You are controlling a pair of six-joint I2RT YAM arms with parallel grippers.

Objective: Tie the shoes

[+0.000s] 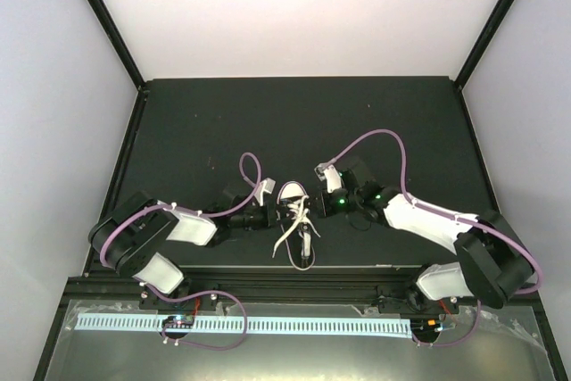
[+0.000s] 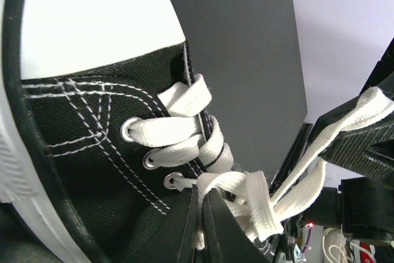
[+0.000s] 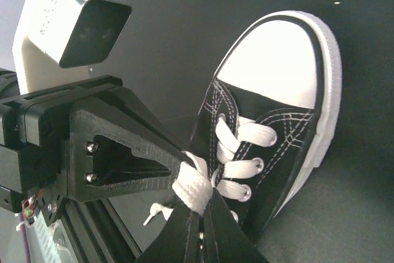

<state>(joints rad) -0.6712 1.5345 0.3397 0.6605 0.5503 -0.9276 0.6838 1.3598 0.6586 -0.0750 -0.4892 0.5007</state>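
- Centre of the overhead frame: the sneaker [image 1: 300, 225] lies on the dark counter [image 1: 223, 131], toe cap toward the top, with an arm on either side.
- The left gripper [image 2: 200, 194] has its jaws drawn to a thin seam at the bottom of its wrist view. They appear to pinch the laces [image 2: 246, 195] just beside the eyelets nearest the frame's bottom.
- The right gripper [image 3: 196, 206] also has its jaws closed. They clamp a flat white strand at the bottom centre of its own view, close against the shoe.
- The sneaker looks small and light, so an uneven pull would likely drag or tip it.
- The laces look soft, flat and limp. They are best pinched across the flat, near the eyelets for tension and farther out to shape loops.
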